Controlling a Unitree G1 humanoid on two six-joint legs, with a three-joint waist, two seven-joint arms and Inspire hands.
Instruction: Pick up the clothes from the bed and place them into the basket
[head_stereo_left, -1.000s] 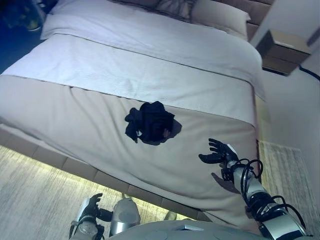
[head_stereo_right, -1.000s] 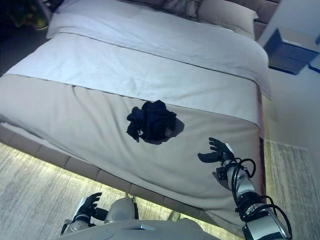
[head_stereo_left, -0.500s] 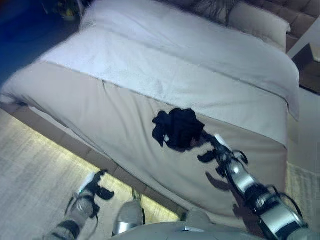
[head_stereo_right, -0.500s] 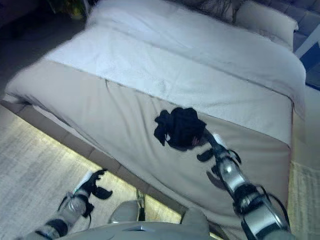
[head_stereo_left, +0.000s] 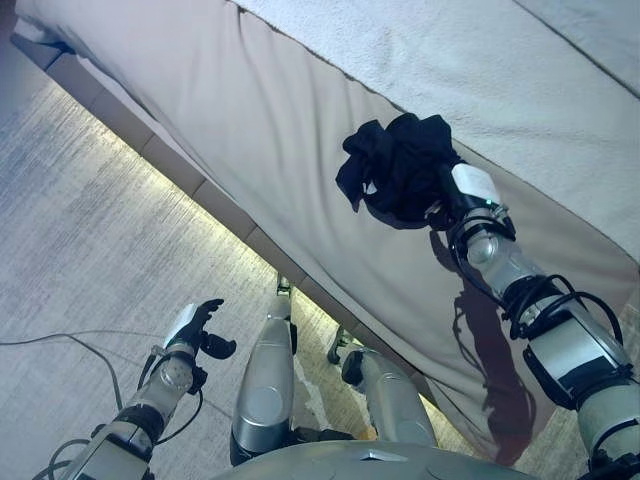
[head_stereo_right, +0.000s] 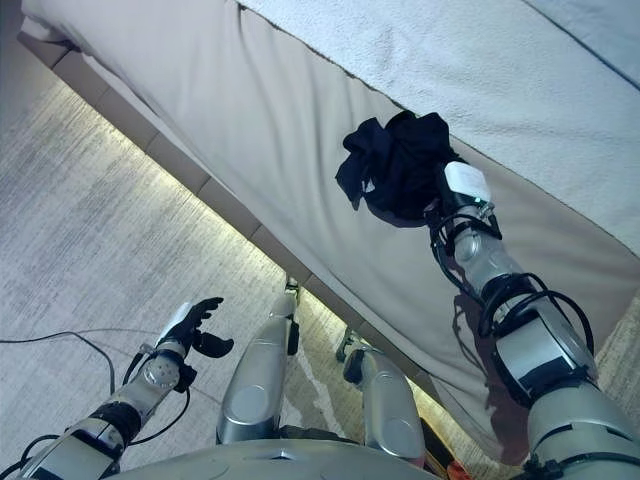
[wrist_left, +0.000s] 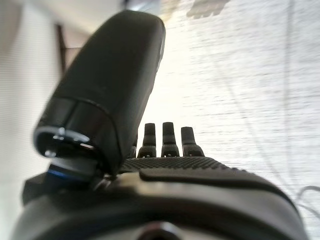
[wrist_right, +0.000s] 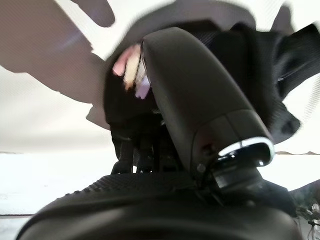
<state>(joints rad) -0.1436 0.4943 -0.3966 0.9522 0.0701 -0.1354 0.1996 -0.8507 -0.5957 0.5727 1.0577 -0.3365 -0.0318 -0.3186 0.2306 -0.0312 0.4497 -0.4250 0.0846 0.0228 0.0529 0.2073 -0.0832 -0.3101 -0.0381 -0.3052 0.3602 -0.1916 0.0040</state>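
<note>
My right hand is buried in the black garment at 1 o'clock — fingers still open — next: close, lift.

A warm light strip glows beneath the bed, brightening the floor. The right arm casts a hard shadow on the bedcover. Both wrist views are soft, with bright surfaces washed out.
</note>
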